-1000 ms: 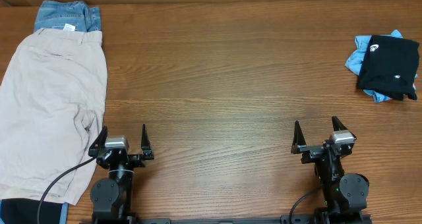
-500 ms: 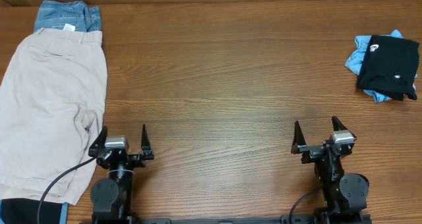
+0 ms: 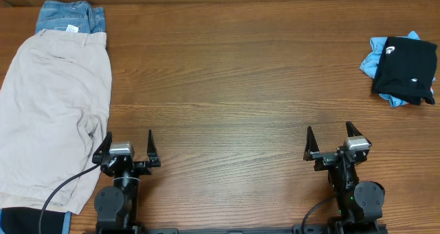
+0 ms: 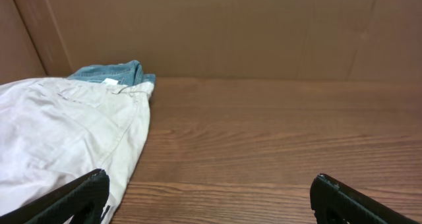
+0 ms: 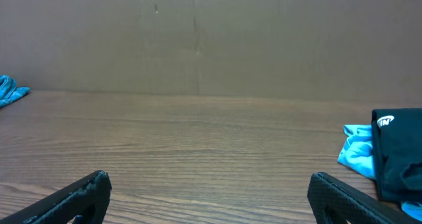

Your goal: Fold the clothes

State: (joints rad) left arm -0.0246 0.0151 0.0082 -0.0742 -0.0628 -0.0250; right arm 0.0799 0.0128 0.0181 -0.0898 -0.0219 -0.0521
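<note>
Beige shorts [image 3: 51, 110], flat, 9 o'clock. Blue denim [image 3: 69, 17], 10 o'clock, partly under them. Black T-shirt [image 3: 407, 69] atop light-blue tee [image 3: 375, 55], 2 o'clock. Left gripper [image 3: 128, 139], 7 o'clock, and right gripper [image 3: 328, 132], 5 o'clock: jaws apart.

A dark brown wood-grain table [image 3: 227, 89] fills the view. Behind it stands a plain brown wall [image 5: 198, 39] with vertical seams, evenly lit.

Shorts [image 3: 55, 117] down the table's [image 3: 234, 89] left side, overlapping the denim [image 3: 69, 17] at the far corner; far right, the T-shirt [image 3: 407, 70] lies on a tee [image 3: 375, 58] (one heap); left gripper [image 3: 129, 135] and right gripper [image 3: 328, 129] sit near-edge, well apart
</note>
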